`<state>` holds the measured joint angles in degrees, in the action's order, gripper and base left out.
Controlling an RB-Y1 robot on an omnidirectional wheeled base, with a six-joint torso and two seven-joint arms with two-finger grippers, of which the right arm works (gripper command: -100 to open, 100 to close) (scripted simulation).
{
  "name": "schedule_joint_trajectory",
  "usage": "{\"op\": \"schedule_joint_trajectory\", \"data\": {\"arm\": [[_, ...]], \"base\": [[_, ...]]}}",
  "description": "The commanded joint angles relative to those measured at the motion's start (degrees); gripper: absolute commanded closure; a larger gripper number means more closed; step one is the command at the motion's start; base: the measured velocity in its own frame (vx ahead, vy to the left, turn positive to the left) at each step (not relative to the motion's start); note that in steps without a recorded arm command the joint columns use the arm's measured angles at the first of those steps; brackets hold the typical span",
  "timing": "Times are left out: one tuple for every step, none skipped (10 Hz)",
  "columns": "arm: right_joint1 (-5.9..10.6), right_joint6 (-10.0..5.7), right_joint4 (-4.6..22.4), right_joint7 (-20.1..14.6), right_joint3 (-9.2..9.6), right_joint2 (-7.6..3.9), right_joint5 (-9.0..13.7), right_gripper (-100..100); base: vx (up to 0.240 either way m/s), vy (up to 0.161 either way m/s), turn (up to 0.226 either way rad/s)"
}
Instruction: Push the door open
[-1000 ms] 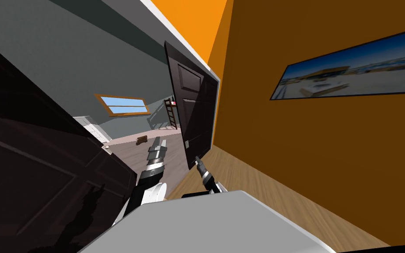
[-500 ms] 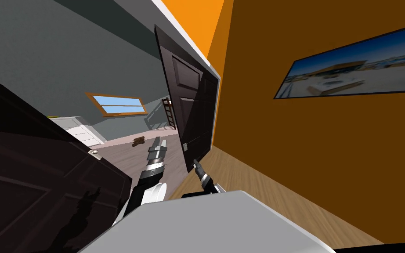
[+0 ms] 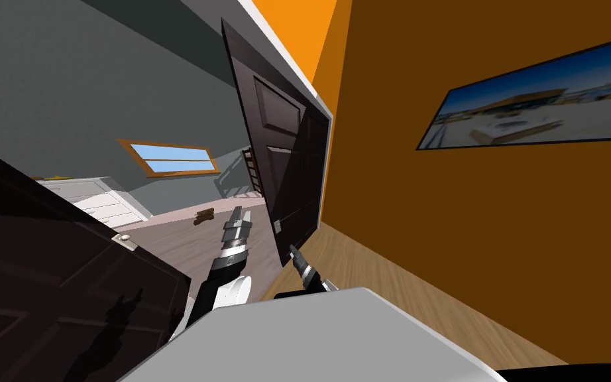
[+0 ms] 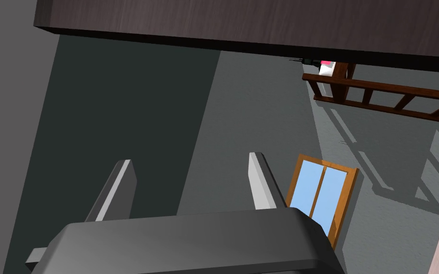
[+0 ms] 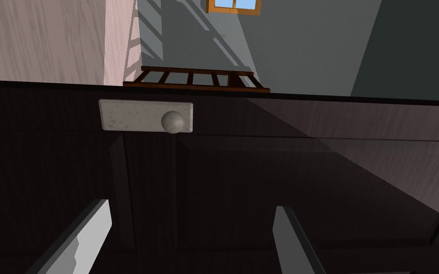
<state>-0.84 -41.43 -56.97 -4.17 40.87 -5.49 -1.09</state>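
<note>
Head view: the dark panelled door point(image 3: 284, 159) stands swung partway into a grey-walled room, its hinge side next to the orange wall point(image 3: 496, 232). The right gripper point(image 3: 292, 249) is at the door's face, just beside the knob plate point(image 3: 276, 226). The left gripper point(image 3: 236, 215) reaches through the gap, between this door and a second dark door point(image 3: 52, 292).

Left wrist view: its 2 fingers point(image 4: 261, 181) stand apart and hold nothing, aimed at a grey wall with a window point(image 4: 321, 190).

Right wrist view: the 2 fingers point(image 5: 92, 233) are spread and empty, close to the door's face, with the round knob point(image 5: 173, 122) ahead of them. I cannot tell if they touch it.

The door looks roughly half open. More pushing is probably needed to swing it wide.
</note>
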Motion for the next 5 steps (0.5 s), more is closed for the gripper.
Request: {"op": "schedule_joint_trajectory", "data": {"arm": [[0.64, -0.12, 1.6, -0.4, 1.3, -0.04, 0.1, -100], [0.91, -0.25, 2.3, -0.5, 1.67, -0.01, 0.2, -100], [1.36, -0.48, 3.4, -0.6, 2.31, 0.06, 0.3, -100], [1.73, -0.67, 4.4, -0.8, 2.83, 0.12, 0.3, -100], [2.1, -0.86, 5.3, -0.9, 3.35, 0.18, 0.4, -100]], "base": [[0.202, 0.012, -0.027], [0.189, 0.0, -0.018], [0.147, -0.005, -0.025], [0.143, 0.013, -0.021], [0.167, 0.027, -0.023]]}}
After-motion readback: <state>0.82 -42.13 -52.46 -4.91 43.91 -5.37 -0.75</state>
